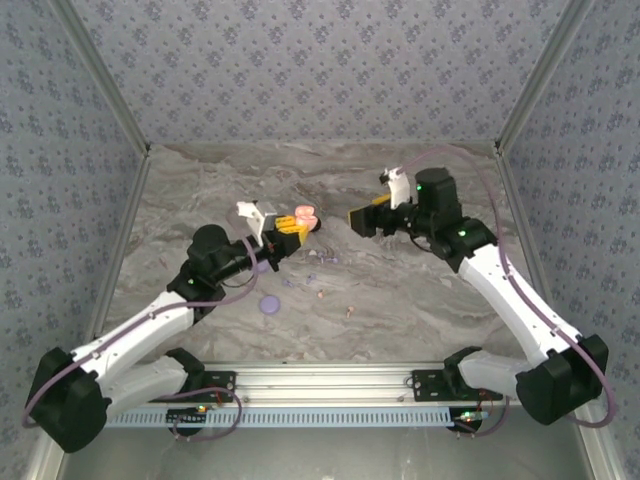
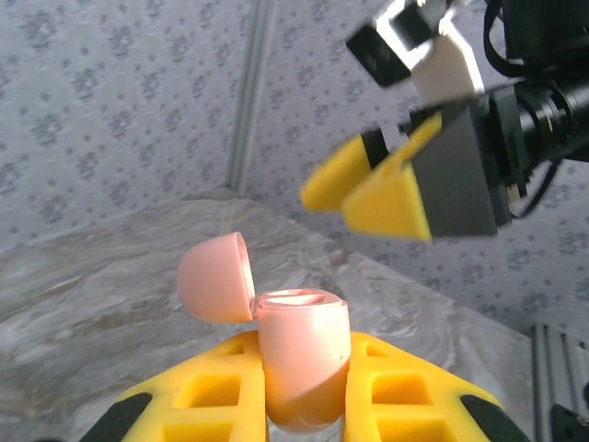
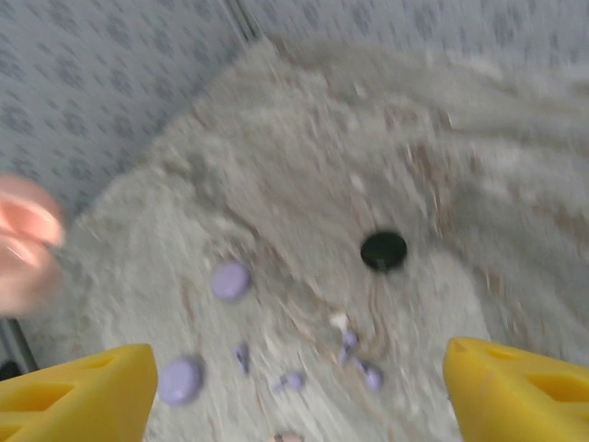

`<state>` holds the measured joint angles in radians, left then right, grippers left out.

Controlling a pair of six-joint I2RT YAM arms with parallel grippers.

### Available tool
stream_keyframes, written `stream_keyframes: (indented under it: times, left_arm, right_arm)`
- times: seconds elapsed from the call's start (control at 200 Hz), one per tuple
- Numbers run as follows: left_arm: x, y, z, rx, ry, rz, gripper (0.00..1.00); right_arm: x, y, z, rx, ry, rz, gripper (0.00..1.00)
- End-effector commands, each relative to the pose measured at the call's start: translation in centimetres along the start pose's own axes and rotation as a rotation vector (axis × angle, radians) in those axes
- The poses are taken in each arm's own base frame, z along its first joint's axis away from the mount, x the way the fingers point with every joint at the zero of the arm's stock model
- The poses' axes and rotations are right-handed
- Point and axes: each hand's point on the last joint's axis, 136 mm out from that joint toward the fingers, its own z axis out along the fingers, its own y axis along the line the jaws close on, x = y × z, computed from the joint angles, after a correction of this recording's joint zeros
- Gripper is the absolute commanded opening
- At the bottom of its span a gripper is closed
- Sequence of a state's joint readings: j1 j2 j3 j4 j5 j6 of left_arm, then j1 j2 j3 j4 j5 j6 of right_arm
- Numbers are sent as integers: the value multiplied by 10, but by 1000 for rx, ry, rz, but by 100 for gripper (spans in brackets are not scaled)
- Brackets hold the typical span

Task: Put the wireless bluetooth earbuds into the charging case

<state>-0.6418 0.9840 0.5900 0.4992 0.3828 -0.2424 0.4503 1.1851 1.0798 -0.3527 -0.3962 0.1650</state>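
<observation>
My left gripper [image 1: 290, 228] is shut on a pink charging case [image 2: 304, 368], held upright off the table with its lid [image 2: 216, 276] swung open to the left. The case [image 1: 305, 217] hangs above the table's middle. Facing it from the right is my right gripper [image 1: 360, 219], open, with nothing between its yellow fingers [image 3: 78, 396]. Several lavender earbuds [image 3: 293, 379] lie scattered on the marble below the right gripper [image 3: 298, 354]. Lavender earbuds [image 1: 330, 256] and pinkish earbuds [image 1: 348, 311] lie on the table in front of the two grippers. The right wrist view is blurred.
Two round lavender discs [image 3: 230, 279] and a black disc [image 3: 383, 250] lie among the earbuds. The lavender discs sit beside my left arm. Patterned walls enclose the marble table [image 1: 400, 300] on three sides, and a metal rail [image 1: 320, 380] runs along the near edge.
</observation>
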Motion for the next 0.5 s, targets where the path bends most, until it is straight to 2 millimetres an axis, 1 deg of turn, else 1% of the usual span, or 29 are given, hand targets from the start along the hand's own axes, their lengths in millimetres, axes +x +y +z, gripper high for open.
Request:
stream_keyframes:
  times: [0.0, 0.075, 0.15, 0.24, 0.355, 0.445, 0.465, 0.495]
  left_arm:
    - [-6, 16, -15, -133, -42, 48, 0]
    - [-5, 24, -24, -190, -54, 56, 0]
    - [-6, 27, -32, -224, -67, 67, 0]
    - [-7, 30, -38, -251, -80, 77, 0]
    - [-10, 30, -43, -262, -89, 83, 0]
    - [-9, 30, -44, -265, -89, 83, 0]
    - [-10, 30, -44, -266, -92, 83, 0]
    - [-9, 31, -43, -267, -89, 83, 0]
  right_arm:
    - [71, -16, 19, 126, 234, 88, 79]
    - [101, -13, 29, 140, 322, 113, 74]
    - [130, -11, 39, 160, 403, 132, 72]
    - [159, -3, 49, 164, 491, 145, 69]
    - [191, -4, 52, 219, 604, 165, 67]
    - [209, -2, 55, 237, 662, 181, 64]
    - [217, -3, 51, 254, 695, 185, 64]
    - [222, -3, 51, 267, 714, 185, 63]
